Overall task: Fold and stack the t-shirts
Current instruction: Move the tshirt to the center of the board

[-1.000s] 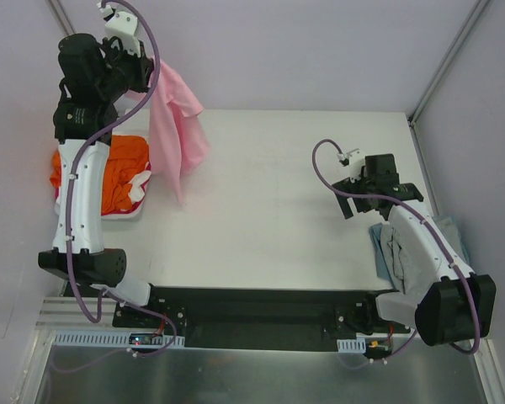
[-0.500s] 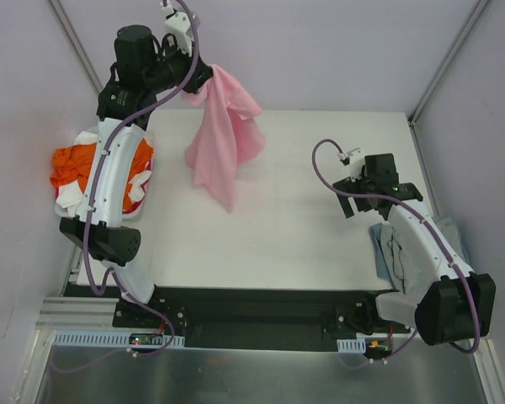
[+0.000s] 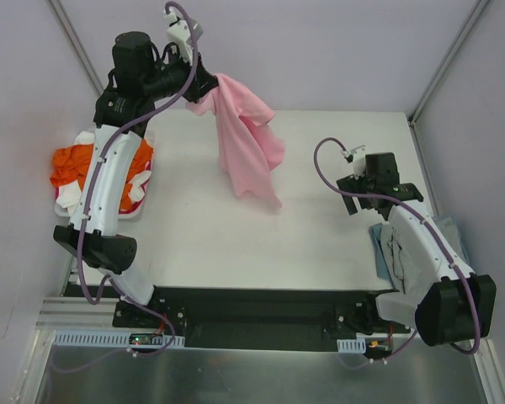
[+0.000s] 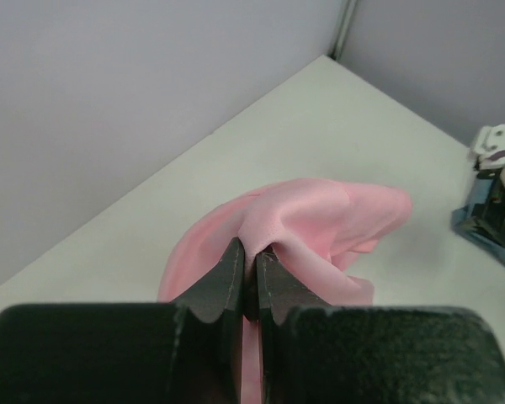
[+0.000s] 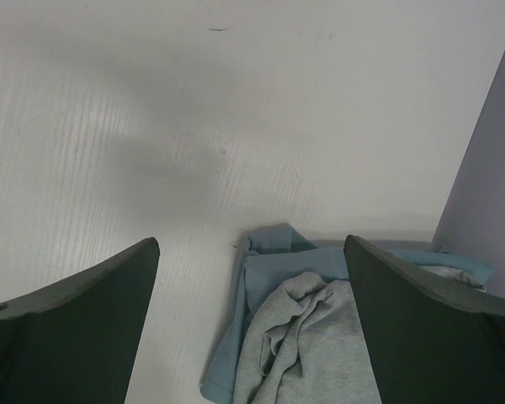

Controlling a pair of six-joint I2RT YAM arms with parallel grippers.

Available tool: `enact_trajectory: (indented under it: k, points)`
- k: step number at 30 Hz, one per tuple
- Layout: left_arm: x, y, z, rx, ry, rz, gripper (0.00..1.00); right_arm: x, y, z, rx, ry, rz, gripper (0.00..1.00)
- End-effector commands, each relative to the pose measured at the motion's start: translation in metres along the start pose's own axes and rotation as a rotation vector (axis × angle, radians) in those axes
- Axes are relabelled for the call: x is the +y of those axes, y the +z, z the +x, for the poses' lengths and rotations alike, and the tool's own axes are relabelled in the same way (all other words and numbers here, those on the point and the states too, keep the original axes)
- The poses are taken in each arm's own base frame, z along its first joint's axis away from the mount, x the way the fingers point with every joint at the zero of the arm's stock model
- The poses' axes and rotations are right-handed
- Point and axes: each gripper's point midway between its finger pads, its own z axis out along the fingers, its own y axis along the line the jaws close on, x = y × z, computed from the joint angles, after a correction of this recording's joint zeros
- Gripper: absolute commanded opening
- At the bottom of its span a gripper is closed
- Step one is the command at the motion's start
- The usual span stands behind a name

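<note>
A light pink t-shirt hangs in the air over the back of the table, pinched at its top by my left gripper, which is shut on it. In the left wrist view the black jaws clamp a fold of the pink t-shirt at my left gripper. An orange t-shirt lies bunched with a white t-shirt at the table's left edge. A grey-blue t-shirt with a grey garment on it lies at the right. My right gripper stands open above the table, empty.
The white table is bounded by grey walls at the back and on both sides. A black rail holding the arm bases runs along the near edge. The right arm's links lie over the grey-blue pile.
My left arm has swung right from above the orange pile, carrying the hanging pink t-shirt toward the table's back centre. The right arm has not moved.
</note>
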Motion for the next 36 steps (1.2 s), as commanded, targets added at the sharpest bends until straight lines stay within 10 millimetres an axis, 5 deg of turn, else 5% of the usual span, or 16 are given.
enact_trajectory:
  k: [1,7,10,20,25,27,31,34,36]
  points:
    - [0.034,-0.034,-0.015,-0.030,0.216,-0.248,0.00,-0.010,-0.006,-0.012,-0.035,0.030,0.037,0.97]
    - [0.104,-0.063,0.012,0.058,0.222,-0.481,0.00,-0.012,-0.006,-0.013,-0.036,0.033,0.041,0.97]
    - [0.114,-0.065,0.015,0.074,0.235,-0.510,0.00,-0.010,-0.005,-0.012,-0.030,0.035,0.030,0.96]
    - [0.068,0.000,-0.004,0.037,0.214,-0.345,0.00,-0.009,-0.003,-0.010,-0.016,0.031,0.028,0.96]
    - [-0.008,0.020,-0.043,-0.090,0.098,-0.047,0.00,-0.009,-0.002,-0.009,-0.008,0.028,0.026,0.96]
    - [-0.022,0.024,-0.044,-0.092,0.063,0.012,0.40,-0.009,-0.001,-0.008,-0.005,0.029,0.029,0.96]
    - [-0.031,0.028,-0.023,-0.041,0.057,0.044,0.55,-0.008,-0.001,-0.008,-0.005,0.027,0.024,0.97]
    - [-0.021,0.017,-0.007,-0.002,0.112,-0.030,0.94,-0.008,0.001,-0.007,0.002,0.027,0.018,0.96]
    - [-0.006,0.018,0.024,0.073,0.152,-0.077,0.99,-0.007,0.003,-0.006,0.008,0.025,0.013,0.97]
